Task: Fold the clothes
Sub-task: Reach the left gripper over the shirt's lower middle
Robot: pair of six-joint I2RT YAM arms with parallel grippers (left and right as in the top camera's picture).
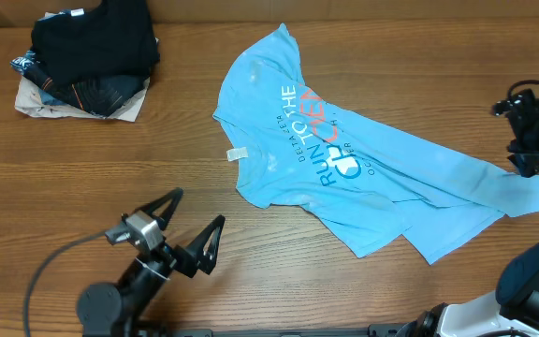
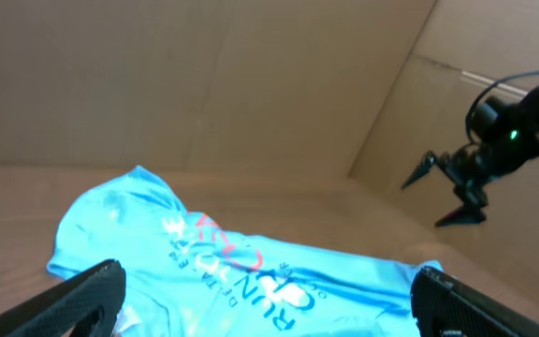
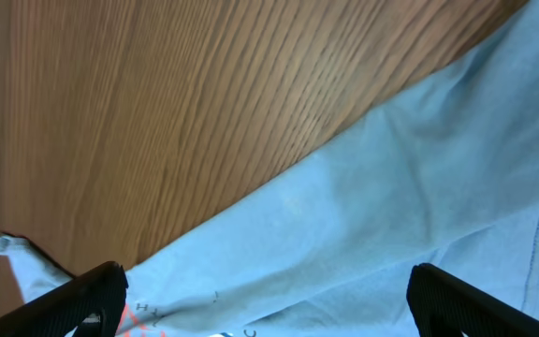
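Positions are read as clock directions on the overhead view.

1. 10 o'clock: a pile of dark folded garments [image 1: 87,61] lies on the table [image 1: 64,178], well apart from the work and no obstruction.
2. 7 o'clock: the left gripper [image 1: 201,207] has its jaws spread wide and holds nothing. Bare wood separates it from the shirt's near edge, so its approach is unobstructed.
3. Centre to 3 o'clock: the light blue T-shirt [image 1: 344,159] lies unfolded and diagonal, lettering up. It is creased, with layers overlapping toward 4 o'clock. A white label [image 1: 238,154] shows at its left edge.
4. 3 o'clock: the right gripper [image 1: 515,136] is above the shirt's right end, jaws apart and empty.

Hazards, as judged:
- A pinch at the overlap may catch one layer only, so the fold would come out skewed.
- Pulling from one end alone may bunch the soft cloth instead of flattening it.
- Folding over the present creases would lock them in.
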